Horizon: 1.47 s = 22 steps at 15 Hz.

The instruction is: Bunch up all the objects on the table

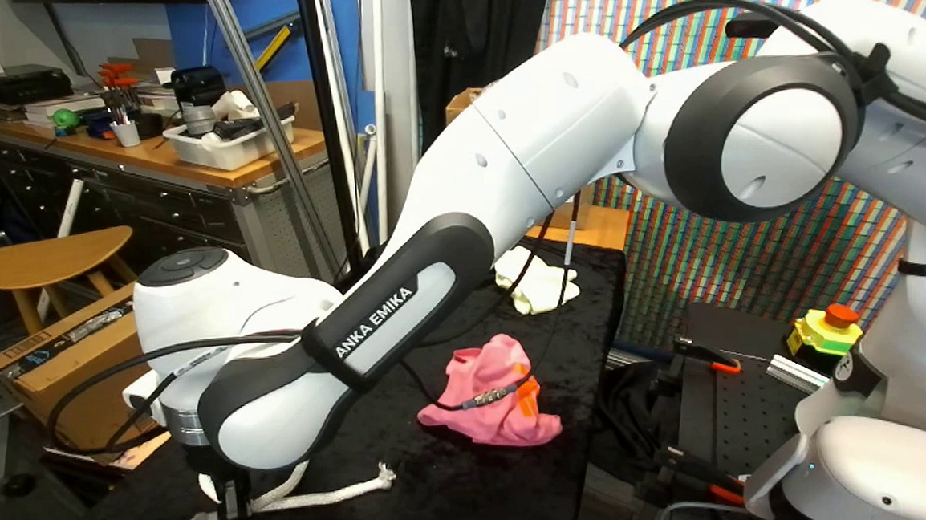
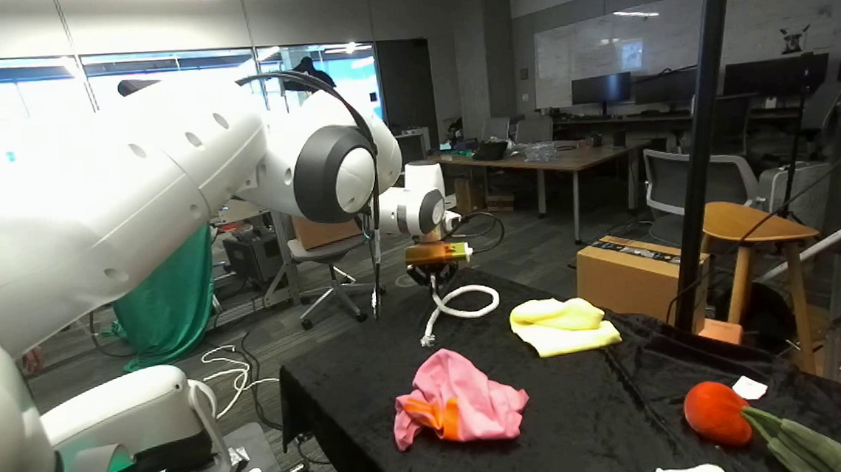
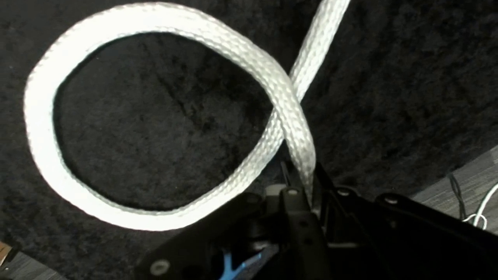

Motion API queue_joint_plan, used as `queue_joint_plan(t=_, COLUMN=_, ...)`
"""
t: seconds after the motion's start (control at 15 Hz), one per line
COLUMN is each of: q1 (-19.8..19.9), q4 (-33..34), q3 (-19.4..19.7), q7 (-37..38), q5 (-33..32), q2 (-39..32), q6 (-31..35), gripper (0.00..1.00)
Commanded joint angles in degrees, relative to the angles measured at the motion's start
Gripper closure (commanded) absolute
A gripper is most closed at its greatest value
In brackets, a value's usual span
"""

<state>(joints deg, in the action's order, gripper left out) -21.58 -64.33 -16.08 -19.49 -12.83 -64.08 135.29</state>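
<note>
My gripper (image 3: 305, 173) is shut on one stretch of the white rope (image 3: 155, 19), low over the black-draped table (image 2: 575, 432). From the jaws the rope curls into a wide loop and crosses itself; a frayed end (image 1: 384, 478) lies on the fabric. Crumpled with an orange patch, the pink cloth (image 2: 465, 399) sits mid-table. A folded pale yellow cloth (image 2: 564, 329) lies beyond it in an exterior view, near the loop. The white cloth (image 1: 541, 291) is cut off at the frame bottom in an exterior view. A small red-orange item (image 2: 718, 413) has a greenish stalk.
Beside the table stand a cardboard box (image 2: 638, 280), a black pole (image 2: 696, 150) and a stool (image 2: 756, 223). A white scrap (image 2: 749, 388) lies near the red-orange item. An arm cable (image 1: 552, 335) hangs in front of the pink cloth. Floor shows past the table's edge.
</note>
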Motion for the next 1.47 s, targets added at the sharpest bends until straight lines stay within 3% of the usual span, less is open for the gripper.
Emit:
queue_joint_plan(t=0.0, q1=-0.5, q4=-1.92, q3=1.07, q7=3.46, q5=-0.38, q2=3.45, q6=0.34, gripper=0.95)
queue_joint_plan(t=0.4, q1=-0.57, q4=-17.05, q3=4.45, q7=17.29, q5=-1.83, q2=18.57, q6=9.98, gripper=0.96)
queue_joint_plan(t=1.0, q1=-6.82, q4=-39.51, q3=16.93, q7=48.0, q5=-7.06, q2=43.33, q6=17.33, gripper=0.96)
queue_joint_plan(t=1.4, q1=-9.48, q4=-55.69, q3=23.31, q7=72.16, q5=-19.33, q2=60.65, q6=19.32, gripper=0.96)
